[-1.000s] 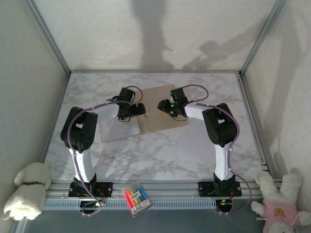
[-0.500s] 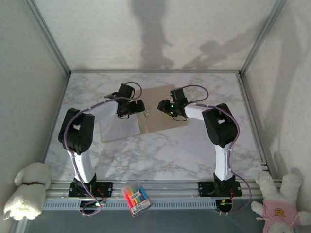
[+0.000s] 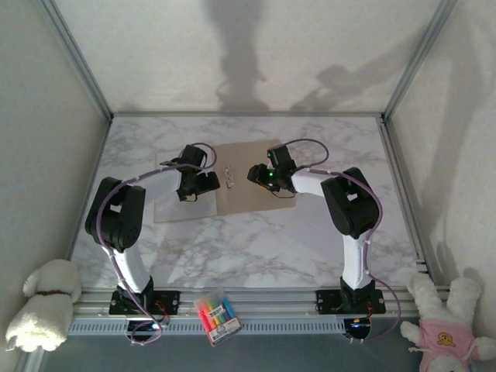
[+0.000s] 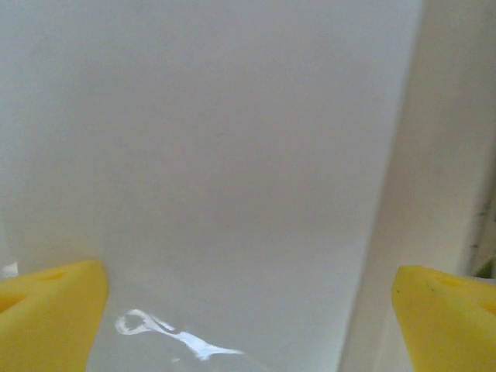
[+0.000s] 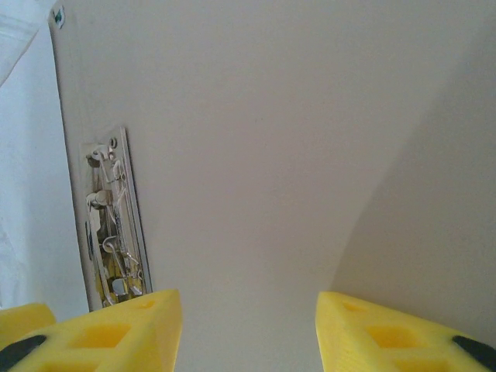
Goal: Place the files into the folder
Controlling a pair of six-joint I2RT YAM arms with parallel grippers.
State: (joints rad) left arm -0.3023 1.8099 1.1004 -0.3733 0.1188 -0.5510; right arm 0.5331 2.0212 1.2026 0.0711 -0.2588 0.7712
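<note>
A: Where is the paper?
B: The paper lies flat on the open folder, at 9 o'clock from the clip.
A: And the fingers?
B: The left fingers are spread wide just over the paper, holding nothing. The right fingers are half apart over the bare brown half, holding nothing too.
A: What step is this?
B: I think the paper is in. Next, grab the folder edge at 3 o'clock and swing it over.
A: Any words?
B: None. The green mark is too tiny to read.
</note>
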